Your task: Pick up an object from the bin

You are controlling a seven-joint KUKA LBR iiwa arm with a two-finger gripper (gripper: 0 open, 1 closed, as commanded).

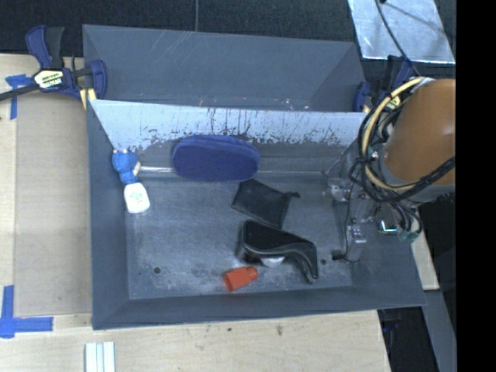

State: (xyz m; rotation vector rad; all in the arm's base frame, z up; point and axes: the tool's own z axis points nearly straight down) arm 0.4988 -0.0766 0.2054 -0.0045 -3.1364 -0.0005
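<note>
My gripper (353, 239) hangs low at the right side of the bin, close to the right wall. Nearest to it, just to its left, lies a black curved object (279, 246) with a hooked end pointing toward the gripper and a bit of white under it. A black flat square piece (260, 200) rests a little further back and to the left. A small orange-red piece (241, 277) sits near the front wall. I see nothing held by the gripper.
A dark blue oval object (215, 160) lies against the back wall. At the far left sit a blue piece (124, 163) with a clear rod running right from it and a small white piece (137, 198). The arm's orange cover and cables crowd the right rim.
</note>
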